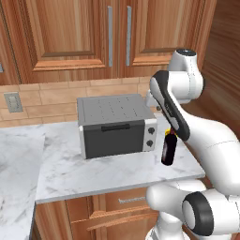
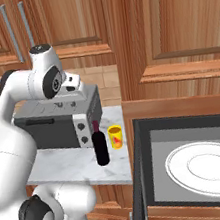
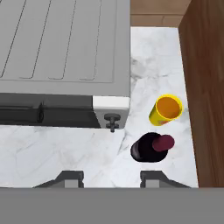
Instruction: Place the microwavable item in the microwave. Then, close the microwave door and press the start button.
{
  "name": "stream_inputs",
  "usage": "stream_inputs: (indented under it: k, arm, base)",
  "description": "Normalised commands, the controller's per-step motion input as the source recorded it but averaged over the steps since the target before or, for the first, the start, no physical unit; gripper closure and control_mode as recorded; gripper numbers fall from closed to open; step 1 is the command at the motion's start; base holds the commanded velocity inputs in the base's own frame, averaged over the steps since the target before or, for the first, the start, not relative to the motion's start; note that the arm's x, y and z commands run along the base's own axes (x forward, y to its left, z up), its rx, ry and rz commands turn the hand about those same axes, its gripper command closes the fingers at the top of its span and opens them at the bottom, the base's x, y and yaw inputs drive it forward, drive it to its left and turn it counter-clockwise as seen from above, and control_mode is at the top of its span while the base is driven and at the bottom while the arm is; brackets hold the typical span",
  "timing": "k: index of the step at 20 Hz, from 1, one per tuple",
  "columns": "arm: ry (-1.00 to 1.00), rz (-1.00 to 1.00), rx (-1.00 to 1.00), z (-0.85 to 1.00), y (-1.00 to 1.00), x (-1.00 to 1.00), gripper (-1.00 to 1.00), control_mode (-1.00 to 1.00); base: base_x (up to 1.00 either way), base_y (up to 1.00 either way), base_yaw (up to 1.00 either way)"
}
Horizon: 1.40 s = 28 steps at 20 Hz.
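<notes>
The small yellow mug stands upright on the marble counter, with its red mark showing in the right base view. It sits between the toaster oven and the wooden side wall, just behind the wine bottle. My gripper hangs open and empty high above the counter, over the toaster oven's front right corner and to the left of the mug. The microwave is at the right with its white round plate visible inside. Its door is swung open and seen edge-on.
A grey two-knob toaster oven takes up the middle of the counter. The dark wine bottle stands close in front of the mug. A wooden panel borders the counter on the right, and cabinets hang above.
</notes>
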Motion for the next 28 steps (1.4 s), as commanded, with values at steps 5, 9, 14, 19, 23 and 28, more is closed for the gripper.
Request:
stream_inputs:
  k: [5,9,14,19,23,28]
  arm:
    - [0.11,0.00,0.05,-0.17,-0.12,0.15,-1.00,-1.00]
    - [0.38,0.00,0.11,-0.24,-0.34,0.54,-1.00,-1.00]
    - [0.23,-0.01,0.01,-0.35,-0.08,0.12,-1.00,-1.00]
    - [0.04,-0.07,0.00,-0.32,0.00,-0.14,-1.00,-1.00]
    - [-0.29,-0.09,-0.09,-0.13,-0.03,-0.52,-1.00,-1.00]
    - [-0.19,-0.19,-0.13,-0.30,0.00,-0.50,-1.00,-1.00]
  base:
    - [0.00,0.00,0.00]
    - [0.00,0.00,0.00]
    - [0.00,0.00,0.00]
    - [0.00,0.00,0.00]
    - [0.00,0.00,0.00]
    - [0.00,0.00,0.00]
